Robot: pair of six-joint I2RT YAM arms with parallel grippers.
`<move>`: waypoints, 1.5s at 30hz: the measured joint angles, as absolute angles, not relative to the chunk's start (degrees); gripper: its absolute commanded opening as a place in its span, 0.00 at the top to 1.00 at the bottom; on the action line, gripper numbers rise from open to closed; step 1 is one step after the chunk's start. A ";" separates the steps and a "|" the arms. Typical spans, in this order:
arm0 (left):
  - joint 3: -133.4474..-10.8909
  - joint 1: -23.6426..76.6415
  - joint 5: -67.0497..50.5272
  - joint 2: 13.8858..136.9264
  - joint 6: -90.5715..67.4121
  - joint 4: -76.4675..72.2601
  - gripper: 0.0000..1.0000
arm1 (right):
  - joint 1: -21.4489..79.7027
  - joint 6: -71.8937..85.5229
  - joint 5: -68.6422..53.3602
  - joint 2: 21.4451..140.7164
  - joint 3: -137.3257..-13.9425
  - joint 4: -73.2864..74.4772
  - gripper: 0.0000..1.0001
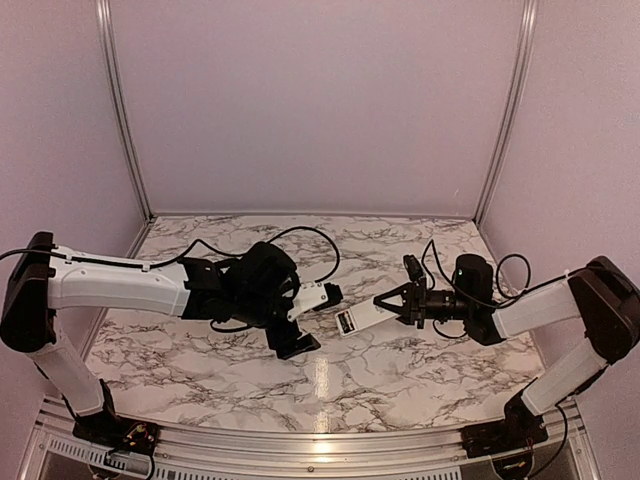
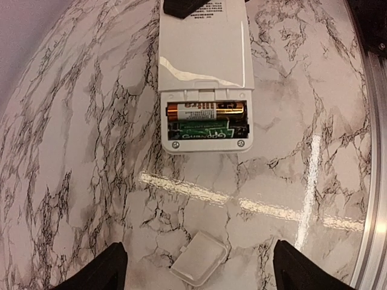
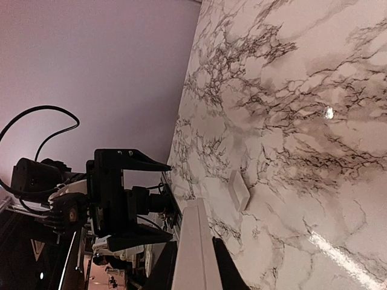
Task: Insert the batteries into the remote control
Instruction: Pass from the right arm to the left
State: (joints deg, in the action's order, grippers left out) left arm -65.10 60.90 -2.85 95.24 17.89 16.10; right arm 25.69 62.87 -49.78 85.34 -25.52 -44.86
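Note:
The white remote control (image 2: 204,54) is held back side up, with its battery bay open. One battery (image 2: 205,109), copper and black, lies in the upper slot. The lower slot (image 2: 202,128) holds a second battery, green with white lettering. My right gripper (image 1: 388,308) is shut on the remote's far end (image 1: 360,318) and holds it edge-on in the right wrist view (image 3: 195,266). My left gripper (image 1: 315,320) is open and empty. It faces the remote's bay end and straddles the small white cover piece (image 2: 199,258) lying on the table.
The marble table (image 1: 400,380) has a metal rail along its right edge (image 2: 378,181). The cover also shows in the right wrist view (image 3: 239,188), lying flat beyond the remote's tip. My left arm's body (image 3: 115,193) fills the space opposite the right gripper.

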 measured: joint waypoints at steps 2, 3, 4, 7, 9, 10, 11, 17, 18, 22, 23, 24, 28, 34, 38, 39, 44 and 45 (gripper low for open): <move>-63.94 60.03 -3.16 93.82 17.47 16.78 0.15 | 25.19 61.47 -49.54 85.14 -25.52 -42.98 1.00; -63.35 59.70 -3.16 93.25 17.10 17.02 0.16 | 24.99 60.93 -49.43 85.06 -25.50 -42.19 1.00; -62.83 59.44 -3.14 92.92 16.67 17.15 0.16 | 24.82 60.36 -49.36 84.99 -25.45 -41.60 1.00; -61.17 59.31 -3.03 92.75 14.87 17.26 0.21 | 24.47 58.89 -49.32 84.73 -25.19 -39.97 1.00; -59.48 59.31 -2.61 92.77 13.30 17.37 0.23 | 24.45 57.76 -49.30 84.73 -25.19 -38.79 1.00; -58.92 59.31 -2.39 92.86 12.73 17.65 0.24 | 24.45 56.93 -49.30 84.73 -25.19 -37.95 1.00; -58.52 59.31 -2.11 93.03 12.14 18.22 0.24 | 24.43 56.27 -49.23 84.73 -25.19 -37.15 1.00; -57.91 59.40 -2.11 94.28 8.54 17.17 0.11 | 24.62 53.84 -48.95 84.75 -25.19 -34.72 1.00; -57.65 59.48 -2.20 94.24 8.05 16.12 0.07 | 24.93 53.76 -48.93 84.77 -25.21 -34.72 1.00; -57.47 61.12 -2.24 94.11 6.72 11.20 0.01 | 26.63 53.74 -48.80 86.04 -25.39 -35.11 1.00; -57.80 61.60 -2.07 94.17 6.50 10.39 0.01 | 27.24 53.78 -48.75 86.65 -25.45 -35.18 1.00; -58.26 61.89 -1.96 94.39 6.50 10.04 0.01 | 27.64 53.95 -48.73 87.26 -25.47 -35.40 1.00; -62.57 63.31 -1.41 97.36 6.48 7.68 0.01 | 29.19 54.94 -48.66 89.93 -25.61 -37.21 1.00; -68.90 64.64 -1.58 103.83 6.74 6.07 0.03 | 31.14 56.25 -48.58 90.85 -27.20 -39.44 1.00; -72.42 64.86 -2.44 107.42 7.01 6.31 0.11 | 31.88 56.84 -48.56 90.91 -27.99 -40.51 1.00; -73.12 64.90 -2.63 108.09 7.03 6.26 0.14 | 32.01 56.95 -48.58 90.91 -28.10 -40.73 1.00; -75.50 64.93 -4.08 110.43 7.88 6.35 0.31 | 32.10 57.01 -48.60 90.94 -28.16 -41.15 1.00; -75.75 64.95 -4.23 110.67 7.92 6.42 0.35 | 32.10 57.04 -48.64 90.94 -28.14 -41.15 1.00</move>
State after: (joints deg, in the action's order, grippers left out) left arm -75.75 64.95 -4.23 110.67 7.92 6.42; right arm 32.10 57.04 -48.64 90.94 -28.14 -41.15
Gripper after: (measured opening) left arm 0.739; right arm 0.145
